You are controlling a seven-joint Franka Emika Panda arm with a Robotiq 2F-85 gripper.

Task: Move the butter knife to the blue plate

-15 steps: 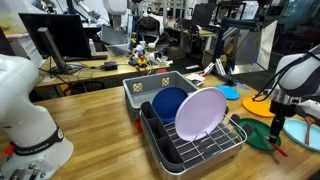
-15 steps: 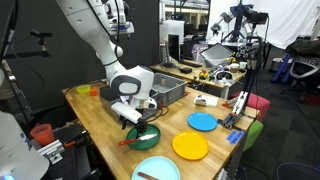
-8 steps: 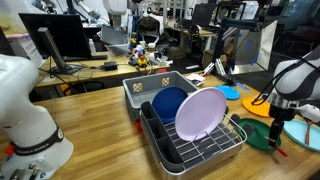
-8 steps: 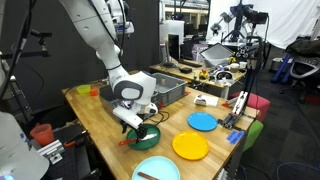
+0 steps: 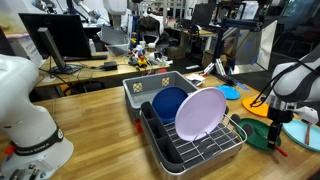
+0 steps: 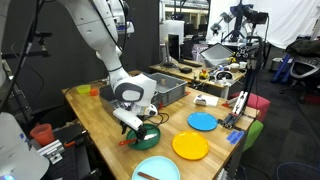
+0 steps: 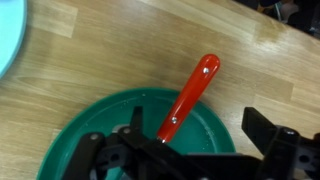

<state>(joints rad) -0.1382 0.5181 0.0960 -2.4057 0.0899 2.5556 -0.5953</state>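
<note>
The butter knife [image 7: 190, 92] is orange-red and lies with its blade end in a dark green plate [image 7: 100, 120] and its handle out over the wooden table. My gripper [image 7: 200, 135] hangs low over that plate, open, one finger on each side of the knife. In both exterior views the gripper [image 6: 135, 124] [image 5: 277, 134] is just above the green plate [image 6: 147, 136]; a red tip of the knife [image 6: 127, 141] sticks out. The bright blue plate [image 6: 202, 121] lies flat further along the table, apart from the gripper; it also shows in an exterior view [image 5: 232, 91].
An orange plate [image 6: 190, 146] and a pale teal plate [image 6: 157, 168] lie near the green one. A dish rack [image 5: 190, 140] holds an upright dark navy plate [image 5: 168, 102] and a lilac plate [image 5: 200, 113]. A grey bin [image 6: 168, 88] stands behind the gripper.
The arm has shifted only slightly over the green plate; the knife has not moved.
</note>
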